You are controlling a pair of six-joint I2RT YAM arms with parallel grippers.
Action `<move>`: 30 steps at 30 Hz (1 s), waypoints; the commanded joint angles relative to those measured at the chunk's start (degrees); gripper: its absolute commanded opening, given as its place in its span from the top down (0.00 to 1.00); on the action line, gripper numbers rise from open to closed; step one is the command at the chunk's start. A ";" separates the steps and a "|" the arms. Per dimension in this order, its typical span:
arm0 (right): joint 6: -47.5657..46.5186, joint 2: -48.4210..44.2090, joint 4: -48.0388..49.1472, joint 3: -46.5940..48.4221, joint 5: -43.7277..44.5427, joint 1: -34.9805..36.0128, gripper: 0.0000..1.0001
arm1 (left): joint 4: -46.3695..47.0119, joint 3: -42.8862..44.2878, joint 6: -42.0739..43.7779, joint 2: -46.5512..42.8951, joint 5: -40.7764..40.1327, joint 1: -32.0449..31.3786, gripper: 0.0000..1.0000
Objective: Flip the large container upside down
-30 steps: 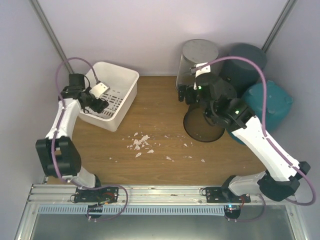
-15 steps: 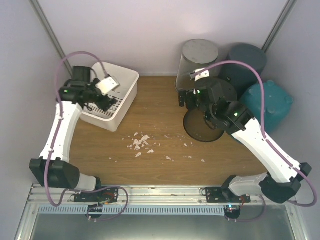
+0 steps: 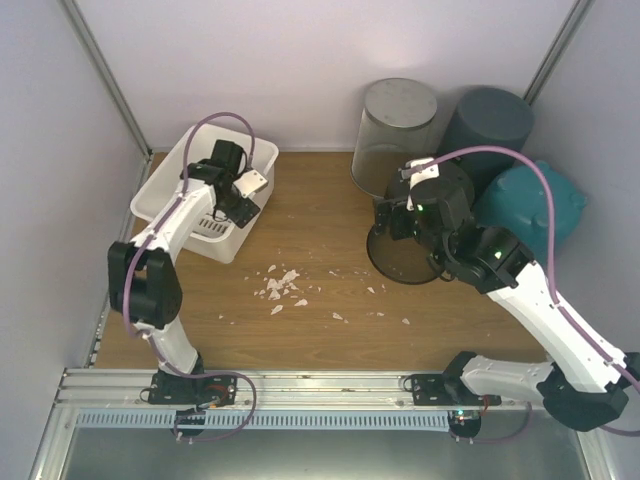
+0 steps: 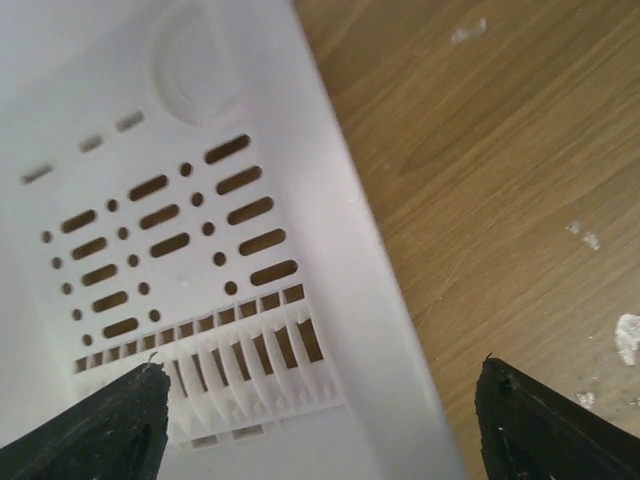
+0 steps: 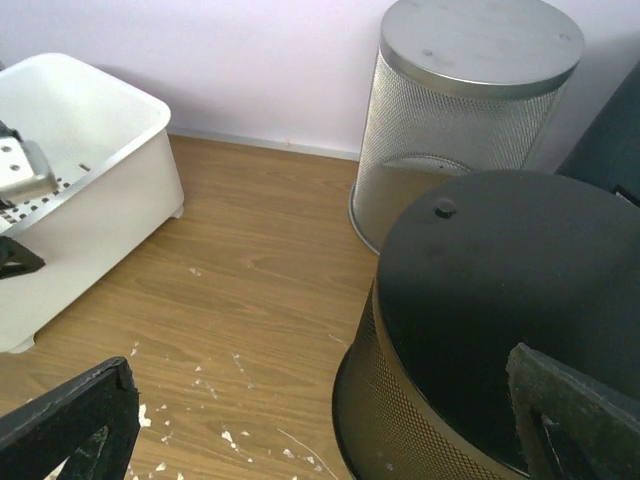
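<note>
Smooth white plastic tub [image 4: 345, 250], matt wooden table [image 4: 480, 150]

The left arm [image 3: 168, 228] folds at the elbow and reaches forward, left gripper [image 3: 246, 203] angled down, jaws wide apart; the right arm [image 3: 540, 300] stretches forward and inward, right gripper [image 3: 393, 214] fully spread

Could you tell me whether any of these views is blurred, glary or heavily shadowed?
Top external: even soft light on the table, all sharp. Left wrist: the white basket nearly washes out, left fingertips dark and soft. Right wrist: black mesh bin crisp, right fingertips blurred silhouettes.
</note>
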 commanded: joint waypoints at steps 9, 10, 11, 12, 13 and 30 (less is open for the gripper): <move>0.93 -3.93 -0.63 -3.66 0.10 0.07 0.00 | -1.34 7.31 -4.43 7.46 -4.70 -3.15 0.69; 1.01 -4.03 -0.50 -3.93 -0.06 0.07 0.00 | -1.72 7.91 -4.45 7.21 -4.70 -3.74 0.71; 1.04 -4.06 -0.45 -4.19 -0.28 0.03 0.00 | -2.08 8.39 -4.45 6.92 -4.85 -4.21 0.74; 1.12 -4.06 -0.38 -4.40 -0.48 0.07 0.00 | -2.51 8.81 -4.47 6.75 -5.15 -4.84 0.79; 1.17 -4.06 -0.36 -4.56 -0.65 0.07 0.00 | -2.75 9.05 -4.22 6.69 -5.70 -5.34 0.83; 1.85 -5.23 -2.06 -3.86 0.07 0.08 0.00 | -15.87 29.47 -7.64 -0.33 13.88 -5.36 1.00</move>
